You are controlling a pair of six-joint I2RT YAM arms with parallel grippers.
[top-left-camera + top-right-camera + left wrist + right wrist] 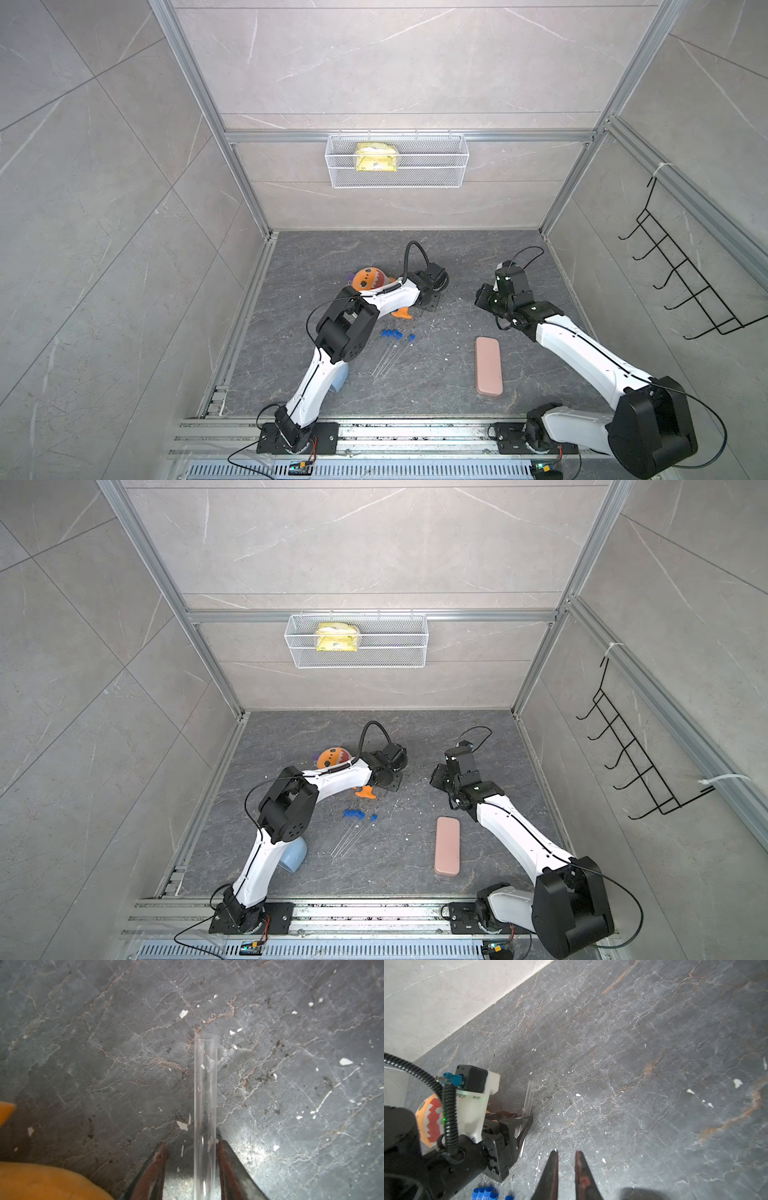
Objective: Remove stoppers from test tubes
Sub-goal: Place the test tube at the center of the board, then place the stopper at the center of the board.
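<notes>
Much open floor [457, 266], right gripper [566, 1151] seemingly unobstructed

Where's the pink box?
In both top views the pink box lies flat on the grey floor, between the test tubes and the right arm.

Grey slab [457, 257], test tubes [388, 357], stoppers [390, 333], pink case [489, 365]

The test tubes [384, 355] look clear and glossy, the stoppers [391, 333] matt blue plastic, the tabletop [457, 257] veined matt stone.
</notes>
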